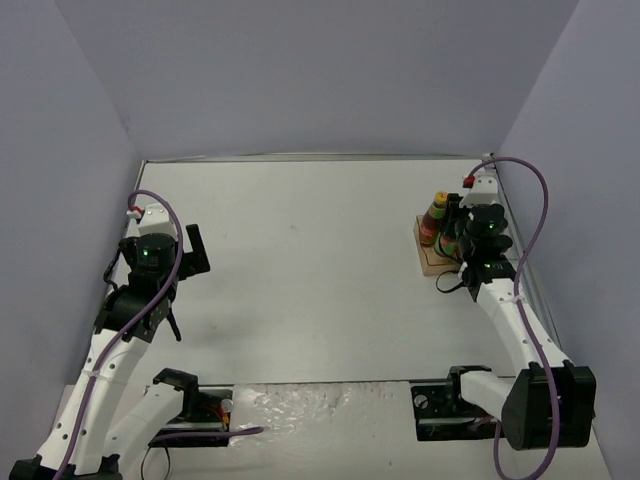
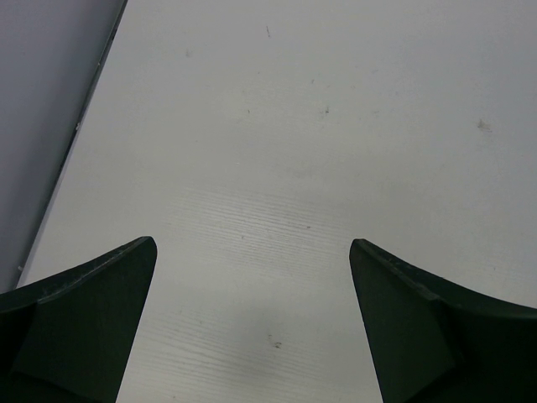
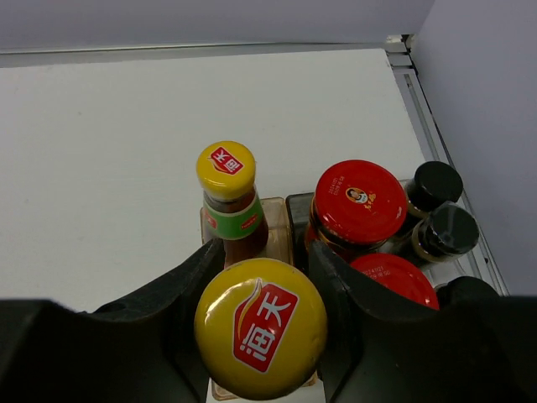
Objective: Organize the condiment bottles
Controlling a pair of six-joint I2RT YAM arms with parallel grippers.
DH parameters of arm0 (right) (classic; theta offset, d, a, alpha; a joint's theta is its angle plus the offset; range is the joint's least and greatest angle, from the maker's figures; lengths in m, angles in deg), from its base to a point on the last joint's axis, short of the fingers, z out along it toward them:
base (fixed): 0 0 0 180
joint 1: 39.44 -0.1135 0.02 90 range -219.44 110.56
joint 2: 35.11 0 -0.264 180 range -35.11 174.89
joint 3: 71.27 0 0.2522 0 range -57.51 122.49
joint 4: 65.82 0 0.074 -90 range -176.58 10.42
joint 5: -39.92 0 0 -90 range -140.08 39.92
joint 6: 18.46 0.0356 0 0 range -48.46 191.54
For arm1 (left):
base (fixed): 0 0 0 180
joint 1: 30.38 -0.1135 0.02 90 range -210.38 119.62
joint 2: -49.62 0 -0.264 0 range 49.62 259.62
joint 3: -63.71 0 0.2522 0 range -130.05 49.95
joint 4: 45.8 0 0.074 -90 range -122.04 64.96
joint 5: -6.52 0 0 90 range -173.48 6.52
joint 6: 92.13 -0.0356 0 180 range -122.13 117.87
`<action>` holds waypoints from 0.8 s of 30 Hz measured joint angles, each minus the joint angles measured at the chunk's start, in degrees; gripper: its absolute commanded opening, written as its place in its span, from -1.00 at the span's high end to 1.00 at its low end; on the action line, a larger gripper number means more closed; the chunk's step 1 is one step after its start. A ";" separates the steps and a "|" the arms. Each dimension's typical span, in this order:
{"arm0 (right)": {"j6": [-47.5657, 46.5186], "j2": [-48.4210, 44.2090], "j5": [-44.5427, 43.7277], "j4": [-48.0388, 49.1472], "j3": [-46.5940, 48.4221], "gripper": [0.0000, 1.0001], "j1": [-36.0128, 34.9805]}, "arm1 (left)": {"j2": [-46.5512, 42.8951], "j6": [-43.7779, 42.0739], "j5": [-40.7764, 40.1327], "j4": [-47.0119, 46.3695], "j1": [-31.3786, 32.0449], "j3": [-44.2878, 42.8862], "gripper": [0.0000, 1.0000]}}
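Note:
My right gripper [image 3: 266,252] is shut on a tall dark bottle with a yellow cap [image 3: 260,327], its fingers either side below the cap, over the clear brownish tray [image 3: 279,220]. A second yellow-capped bottle [image 3: 226,172] stands just behind in the tray. Two red-lidded jars [image 3: 359,201] [image 3: 394,277] stand to the right, with two black-capped shakers [image 3: 436,183] [image 3: 449,231] beyond them; a third shaker does not show clearly. In the top view the bottles [image 1: 437,215] cluster at the far right under my right gripper [image 1: 458,248]. My left gripper [image 2: 252,243] [image 1: 185,287] is open and empty over bare table at the left.
The right wall and the table's metal edge rail [image 3: 419,92] run close beside the tray. The left wall [image 2: 50,92] is near my left gripper. A crinkled clear plastic sheet [image 1: 300,405] lies at the near edge between the arm bases.

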 measured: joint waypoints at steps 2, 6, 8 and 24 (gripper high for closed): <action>0.13 1.33 0.22 0.92 0.00 1.00 0.82 | 0.04 -0.01 0.04 -0.01 0.00 0.00 -0.94; 0.36 3.97 1.93 3.02 -0.18 1.00 1.49 | 0.04 -0.03 0.11 0.00 0.00 0.00 -0.94; 0.81 5.15 2.90 4.48 -0.86 1.00 1.50 | 0.04 -0.07 0.11 -0.02 0.00 0.00 -0.94; 3.37 8.24 4.48 12.02 -8.35 -0.31 1.51 | 0.04 -0.25 0.49 -0.02 0.00 0.00 -0.94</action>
